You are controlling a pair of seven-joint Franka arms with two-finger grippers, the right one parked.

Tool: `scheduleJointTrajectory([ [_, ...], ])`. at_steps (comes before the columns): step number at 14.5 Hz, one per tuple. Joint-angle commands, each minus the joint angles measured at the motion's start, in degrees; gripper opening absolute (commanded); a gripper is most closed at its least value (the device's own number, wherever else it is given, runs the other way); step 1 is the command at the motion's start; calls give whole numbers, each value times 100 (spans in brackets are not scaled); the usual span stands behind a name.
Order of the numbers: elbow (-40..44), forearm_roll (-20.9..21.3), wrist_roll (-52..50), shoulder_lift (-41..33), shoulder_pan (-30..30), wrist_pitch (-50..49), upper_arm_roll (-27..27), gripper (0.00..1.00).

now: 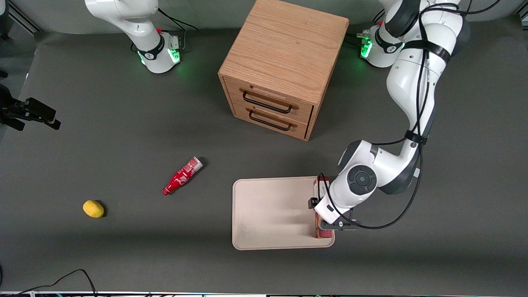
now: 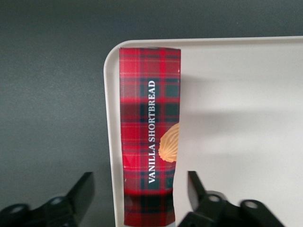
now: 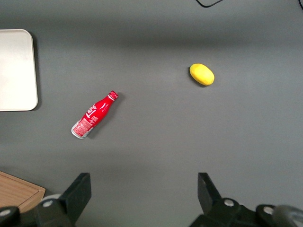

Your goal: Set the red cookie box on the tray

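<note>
Red cookie box (image 2: 149,137) lies on the tray (image 1: 268,214), along the tray's edge that is toward the working arm's end of the desk (image 1: 123,247). One long side of the box runs right next to the low rim. The box is dark red plaid, with white letters that say VANILLA SHORTBREAD and a picture of a brown cookie.

The gripper (image 2: 139,194) hangs just above the box. Its two black fingers (image 2: 83,191) are spread apart, one on each side of the box. They do not touch it, and you can see a gap on both sides. One finger is over the gray desk just outside the tray rim, and the other is over the tray.

The tray is big, flat and beige, with round corners. Most of it is bare.

A wooden cabinet (image 1: 284,66) with two drawers stands farther from the front camera than the tray. A red soda bottle (image 1: 182,175) lies on its side on the desk, toward the parked arm's end. A yellow lemon (image 1: 93,208) sits even more toward that end, well apart from the bottle.
</note>
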Motion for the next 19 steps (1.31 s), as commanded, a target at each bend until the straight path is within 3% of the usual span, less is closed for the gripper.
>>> scheduleJointTrajectory([
  [1,-8,69,-55,-285,44,-420,10,100],
  [7,54,-80,242,-1355,456,-1686,-34,100],
  [9,27,-667,908,-1970,641,-2124,122,100],
  [13,19,-1670,2402,-3244,598,-3809,1448,100],
  [17,-253,-1777,3301,-4229,598,-5069,2302,100],
  [19,-813,-1742,3416,-4887,589,-5299,2557,100],
])
